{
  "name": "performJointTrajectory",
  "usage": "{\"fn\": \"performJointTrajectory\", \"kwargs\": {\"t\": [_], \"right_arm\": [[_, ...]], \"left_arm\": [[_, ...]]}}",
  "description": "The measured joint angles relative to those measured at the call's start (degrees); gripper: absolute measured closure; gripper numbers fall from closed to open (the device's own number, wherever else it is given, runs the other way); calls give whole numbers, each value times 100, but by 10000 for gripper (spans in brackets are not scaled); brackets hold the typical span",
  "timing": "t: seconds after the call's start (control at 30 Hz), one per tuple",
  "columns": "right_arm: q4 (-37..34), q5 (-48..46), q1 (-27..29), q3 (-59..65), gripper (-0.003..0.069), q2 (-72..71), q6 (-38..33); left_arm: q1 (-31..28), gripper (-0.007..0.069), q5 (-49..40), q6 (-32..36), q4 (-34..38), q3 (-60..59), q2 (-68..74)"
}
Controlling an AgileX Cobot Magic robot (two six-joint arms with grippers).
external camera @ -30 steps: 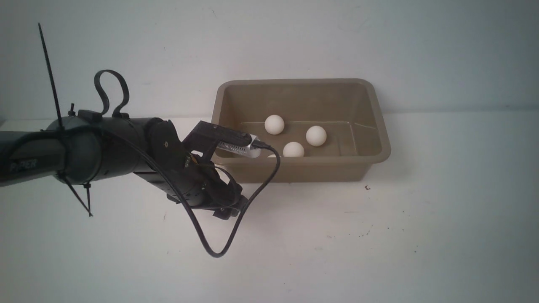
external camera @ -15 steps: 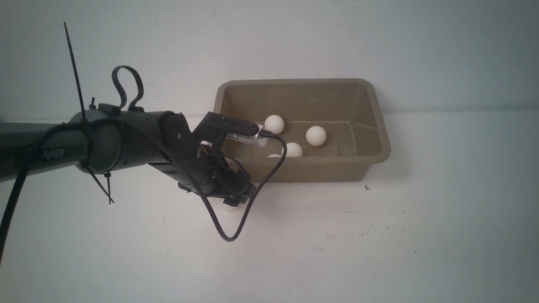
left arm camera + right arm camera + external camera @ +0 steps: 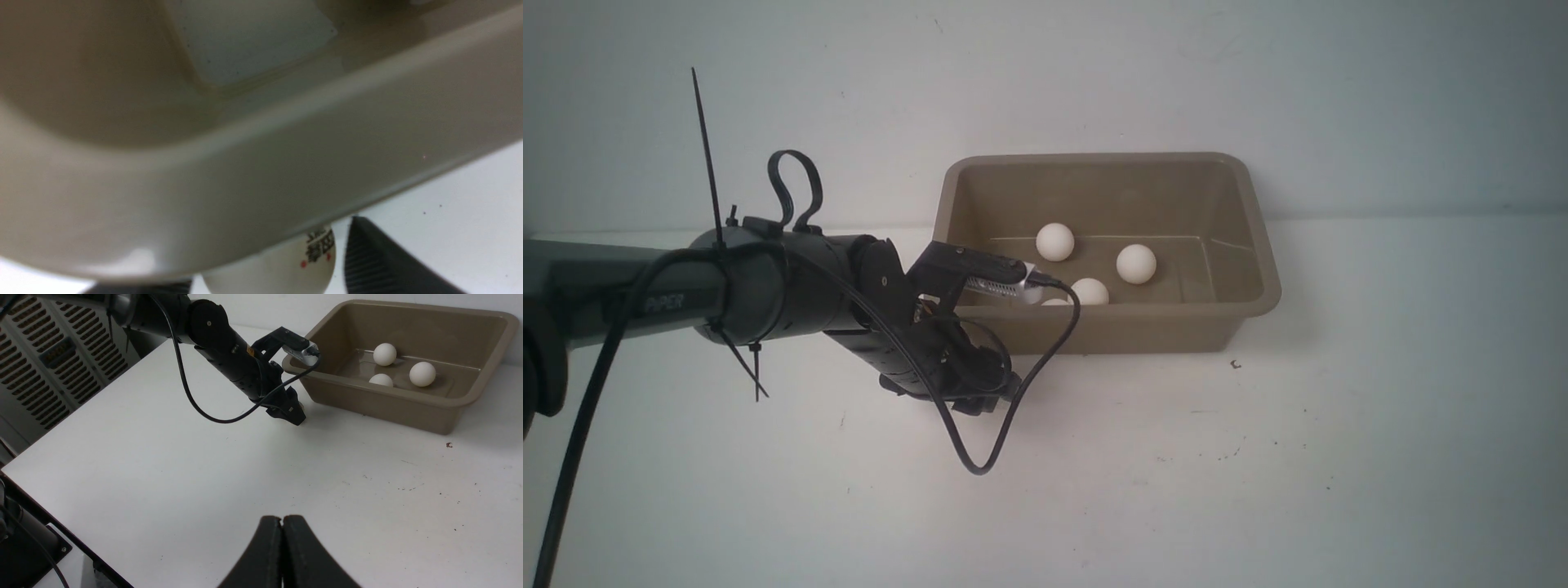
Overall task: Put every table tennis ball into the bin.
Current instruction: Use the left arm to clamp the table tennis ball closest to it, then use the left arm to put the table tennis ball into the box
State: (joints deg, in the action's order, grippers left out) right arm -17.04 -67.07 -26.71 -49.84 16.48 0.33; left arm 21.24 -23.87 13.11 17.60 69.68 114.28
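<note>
The taupe bin [image 3: 1094, 157] stands at the back of the white table. Three white table tennis balls [image 3: 1055, 242] [image 3: 1136, 264] [image 3: 1089, 291] lie in it, and part of another [image 3: 1055, 302] shows behind the near wall. My left gripper [image 3: 980, 392] is low over the table at the bin's near left corner. In the left wrist view its jaws straddle a logo-printed ball [image 3: 286, 271] on the table under the bin rim [image 3: 245, 179]. A gap remains beside one finger [image 3: 367, 261], so the gripper is open. My right gripper [image 3: 282, 518] is shut and holds nothing.
A black cable [image 3: 980, 465] loops down from the left wrist almost to the table. A grey vented cabinet [image 3: 41, 367] stands beyond the table's left edge [image 3: 81, 539]. A pale wall rises right behind the bin.
The left arm has reached farther right and settled lower by the bin's corner. The ball that showed under the gripper half a second ago is now covered by it. The balls in the bin have not moved.
</note>
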Motion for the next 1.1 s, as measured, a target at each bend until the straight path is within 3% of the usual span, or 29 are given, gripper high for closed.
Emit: {"fn": "performJointTrajectory", "kwargs": {"t": [0.33, 0.47, 0.6, 1.1], "right_arm": [[-13, 23, 0, 0, 672, 4, -87], [-13, 100, 0, 0, 672, 4, -119], [-13, 182, 0, 0, 672, 4, -126], [-13, 182, 0, 0, 671, 4, -126]], "left_arm": [[169, 271, -736, 38, -200, -414, -805], [450, 271, -300, -72, -285, -888, -1934], [543, 271, 335, -38, -318, -478, -2374], [288, 271, -1083, 109, -541, 2473, 411]]}}
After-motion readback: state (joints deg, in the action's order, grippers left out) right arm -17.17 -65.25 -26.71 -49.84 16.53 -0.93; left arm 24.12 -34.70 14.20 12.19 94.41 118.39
